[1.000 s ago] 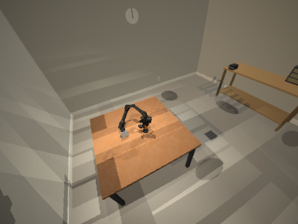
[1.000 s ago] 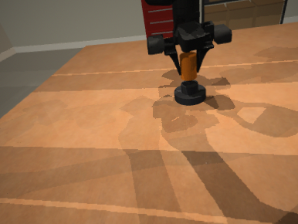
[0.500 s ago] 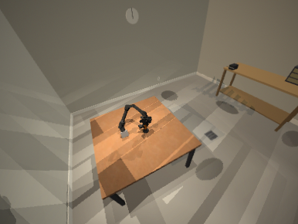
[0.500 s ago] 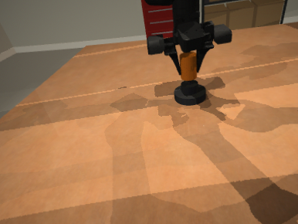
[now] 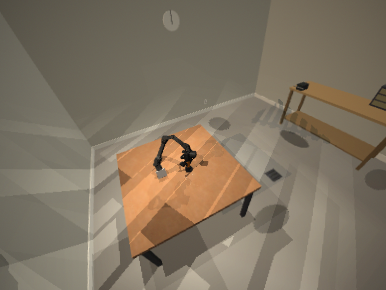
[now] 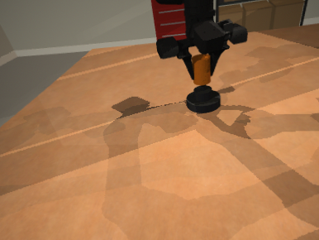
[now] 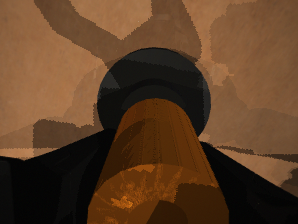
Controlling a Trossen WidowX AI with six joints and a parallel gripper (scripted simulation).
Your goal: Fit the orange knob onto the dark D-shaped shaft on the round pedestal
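The orange knob [image 6: 202, 69] [image 7: 156, 125] is an upright cylinder, held directly over the round dark pedestal [image 6: 202, 104] [image 7: 155, 62]. My gripper [image 6: 202, 76] [image 7: 155, 143] is shut on the knob, one dark finger on each side. In the exterior view the knob's lower end is just above or at the narrower raised middle of the pedestal; I cannot tell if they touch. The knob stands high, not down on the pedestal's wide base. The D-shaped shaft cannot be made out, and its flat side and the knob's hole are hidden.
The pedestal stands on the wooden table [image 5: 200, 200] [image 6: 173, 174]. The arm's pale base [image 5: 161, 173] is beside it in the top view. A red cabinet [image 6: 170, 18] and shelved boxes [image 6: 256, 16] are behind the table. Broad shadows cross the tabletop.
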